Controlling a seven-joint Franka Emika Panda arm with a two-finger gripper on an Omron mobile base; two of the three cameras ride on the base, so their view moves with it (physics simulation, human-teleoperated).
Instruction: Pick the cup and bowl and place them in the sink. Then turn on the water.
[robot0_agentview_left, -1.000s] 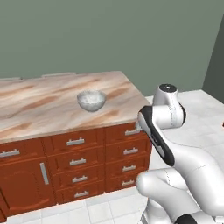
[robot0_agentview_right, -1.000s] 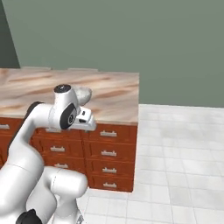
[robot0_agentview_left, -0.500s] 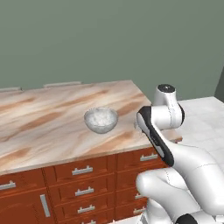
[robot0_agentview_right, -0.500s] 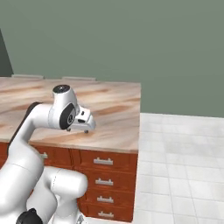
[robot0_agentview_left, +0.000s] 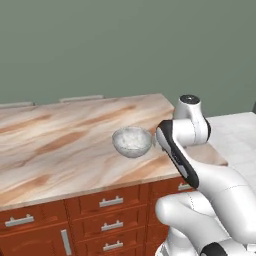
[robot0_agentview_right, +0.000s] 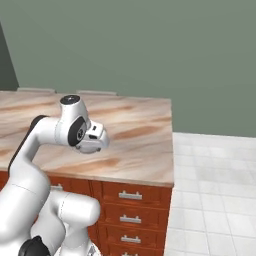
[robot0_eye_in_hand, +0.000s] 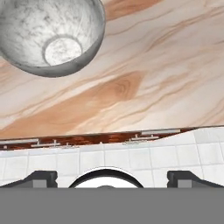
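Bowl on the bench, end effector spread and holding nothing.

The bowl (robot0_agentview_left: 132, 141) sits upright on the marbled bench (robot0_agentview_left: 60, 145), toward its right end and a little back from the front edge, with the white arm (robot0_agentview_left: 186, 150) folded just to its right. In the right base view the arm's elbow and hand hide most of the bowl. In the hand view the bowl (robot0_eye_in_hand: 52, 35) lies at the upper left, its pale flat bottom visible inside; the bench (robot0_eye_in_hand: 153, 74) spreads below it, then the red-brown drawer fronts (robot0_eye_in_hand: 100, 140) and the white tiled floor (robot0_eye_in_hand: 144, 159). The end effector (robot0_eye_in_hand: 112, 178) has its two dark fingertips (robot0_eye_in_hand: 40, 178) set wide apart at the bottom of that view, well clear of the bowl, with nothing between them.
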